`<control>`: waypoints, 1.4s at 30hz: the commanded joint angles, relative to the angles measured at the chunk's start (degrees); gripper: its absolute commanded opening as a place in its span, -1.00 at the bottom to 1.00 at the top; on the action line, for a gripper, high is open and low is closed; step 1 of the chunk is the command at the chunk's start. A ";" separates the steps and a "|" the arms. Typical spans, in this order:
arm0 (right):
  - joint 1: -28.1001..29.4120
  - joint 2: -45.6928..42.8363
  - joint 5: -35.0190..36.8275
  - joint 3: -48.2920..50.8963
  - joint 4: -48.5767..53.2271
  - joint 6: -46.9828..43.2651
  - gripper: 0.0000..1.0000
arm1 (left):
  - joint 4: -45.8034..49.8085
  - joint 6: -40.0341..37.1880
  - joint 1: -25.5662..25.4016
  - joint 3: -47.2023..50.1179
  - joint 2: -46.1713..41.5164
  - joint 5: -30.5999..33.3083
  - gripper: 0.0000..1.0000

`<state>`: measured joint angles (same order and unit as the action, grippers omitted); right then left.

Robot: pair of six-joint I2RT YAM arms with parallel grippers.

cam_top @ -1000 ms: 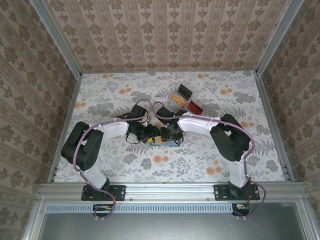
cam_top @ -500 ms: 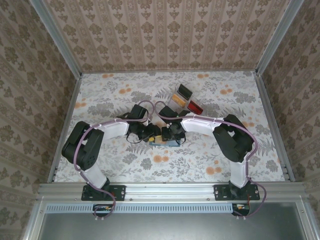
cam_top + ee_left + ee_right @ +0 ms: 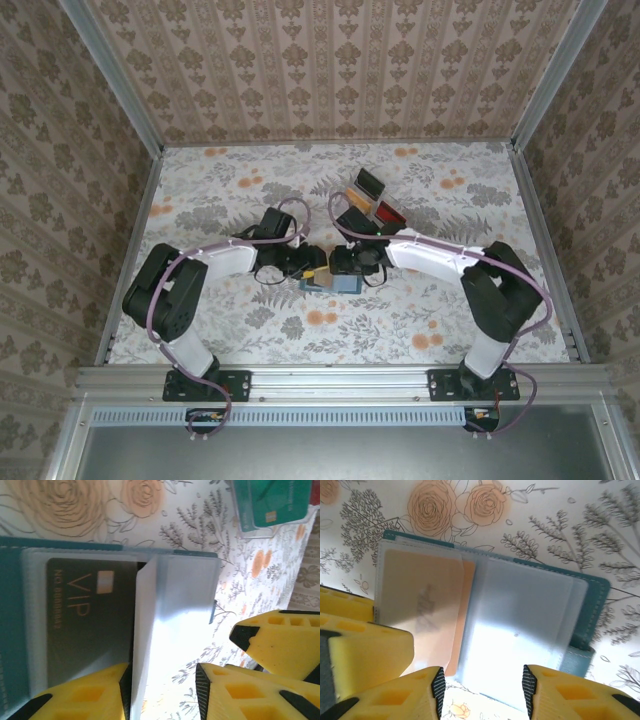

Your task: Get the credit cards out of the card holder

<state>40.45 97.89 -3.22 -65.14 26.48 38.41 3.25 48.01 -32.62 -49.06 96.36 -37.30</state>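
The card holder (image 3: 336, 285) lay open and flat on the tabletop (image 3: 220, 190), near the middle and a little nearer the arms than the tray (image 3: 372, 200) — a spot either arm could reach from its own side. Its long axis ran left to right, roughly parallel to the near edge, with the covers spread and the pale pockets facing up. The left tool (image 3: 162, 682) came in from the holder's left, its jaws apart on either side of a raised clear leaf (image 3: 172, 630) that was not visibly pinched. Lifting that leaf seemed meant to bare the black VIP card (image 3: 90, 625) in the pocket beneath. The right tool (image 3: 482, 680) hung low over the holder from the opposite side, jaws apart with nothing clamped, above a clear sleeve next to the orange card (image 3: 420, 610). That card's edge peeked past its frosted pocket toward the fold. This suggested the pockets opened inward — so a card would likely slide out along the long axis, one tool steadying while the other pulled.
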 commanded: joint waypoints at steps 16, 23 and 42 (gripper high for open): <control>-3.88 -15.00 7.71 9.67 -3.22 2.45 0.07 | 4.31 0.13 -4.01 -6.65 -0.25 -0.92 0.24; -3.14 -8.66 1.15 6.82 -2.94 2.63 -0.34 | 10.44 -1.95 -2.78 -6.55 -0.14 4.42 0.09; -2.62 4.22 -1.63 1.78 0.31 4.23 -0.73 | 11.43 -3.77 -3.94 -10.41 7.20 4.52 -0.29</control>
<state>37.76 100.36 -4.38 -61.95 24.45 42.06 14.00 46.02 -36.36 -57.89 102.83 -32.51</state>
